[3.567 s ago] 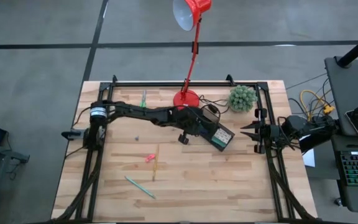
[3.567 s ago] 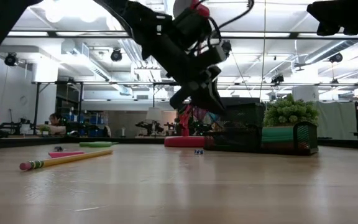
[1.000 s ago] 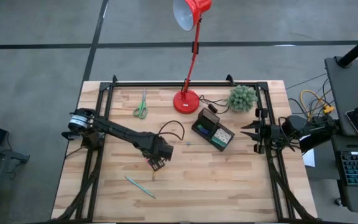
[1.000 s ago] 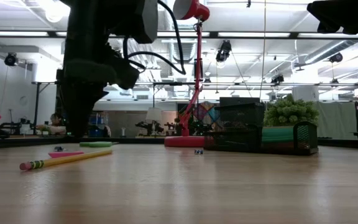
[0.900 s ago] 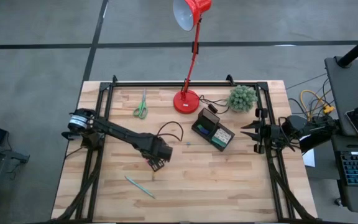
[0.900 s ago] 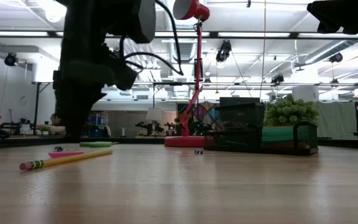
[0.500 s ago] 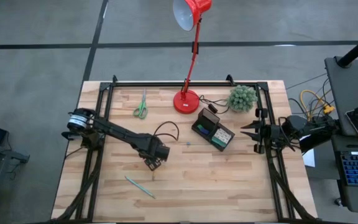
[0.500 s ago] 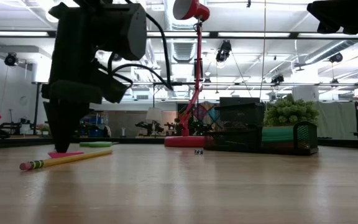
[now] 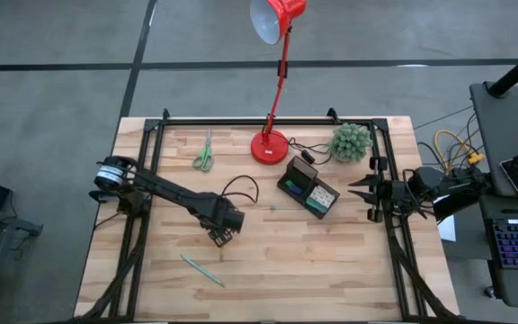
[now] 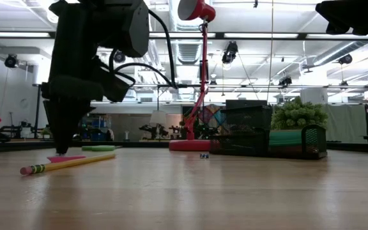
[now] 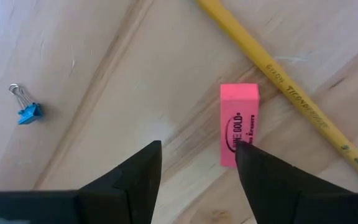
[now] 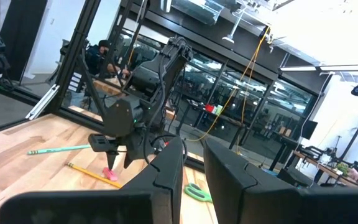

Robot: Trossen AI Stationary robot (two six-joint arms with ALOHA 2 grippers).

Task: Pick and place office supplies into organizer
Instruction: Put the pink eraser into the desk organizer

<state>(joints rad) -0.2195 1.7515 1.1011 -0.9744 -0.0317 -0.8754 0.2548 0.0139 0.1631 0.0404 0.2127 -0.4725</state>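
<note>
A pink eraser [image 11: 239, 124] lies flat on the wooden table beside a yellow pencil [image 11: 291, 93]. My left gripper [image 11: 197, 149] stands over them, fingers pointing down and open, close to the table top [image 10: 61, 148]; the eraser lies under one fingertip, not in the gap. The black organizer [image 9: 308, 188] stands right of the table's middle. Green-handled scissors [image 9: 204, 155] lie at the far left, a teal pen [image 9: 202, 269] near the front. My right gripper [image 9: 367, 191] waits at the table's right edge, its fingers a narrow gap apart [image 12: 192, 149]. My left gripper comes from above, pointing down. One fingertip [image 11: 248, 155] stands over the eraser's end [image 11: 238, 142]; I cannot tell whether it touches. The eraser lies flat on the table.
A red lamp's base [image 9: 270, 144] and a green ball-shaped plant [image 9: 351, 141] stand at the far side, by the organizer. A small blue binder clip [image 11: 27, 112] lies on the wood near my left gripper. A black frame rail [image 9: 142, 225] runs along the table's sides.
My left gripper has gone a little toward the table's left edge and down, from well above the table to just over the pink eraser. Its fingers have opened. The eraser and pencil have not moved.
</note>
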